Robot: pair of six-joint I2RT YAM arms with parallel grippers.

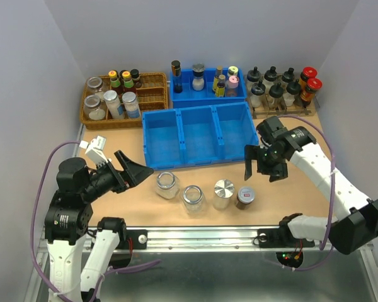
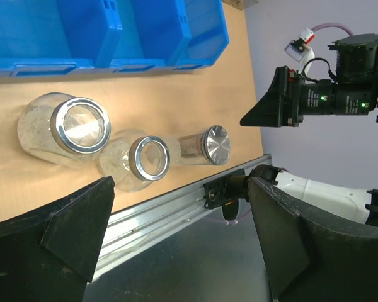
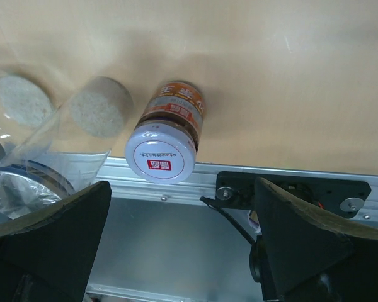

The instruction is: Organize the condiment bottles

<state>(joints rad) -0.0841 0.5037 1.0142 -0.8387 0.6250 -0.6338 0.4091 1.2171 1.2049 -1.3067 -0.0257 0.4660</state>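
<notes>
Condiment bottles (image 1: 223,193): four squat jars stand upright in a row on the table (image 1: 290,207), near its front edge and just in front of the blue bin (image 1: 198,151). From the left they are a clear jar (image 1: 167,185), a second clear jar (image 2: 142,160) (both with shiny metal rims), a silver-lidded jar (image 1: 223,193) and a dark jar (image 1: 246,197). The jars sit close together; I cannot tell whether any touch.

Left gripper (image 1: 138,176): hovers just left of the row, aimed at the first clear jar, jaws apart and touching no jar.

Right gripper (image 1: 259,175): hangs above and just behind the dark jar, pointing down with jaws apart. In the right wrist view the dark jar shows between them, clear of both.

A basket (image 1: 154,82) of other bottles stands at the back left of the table.
</notes>
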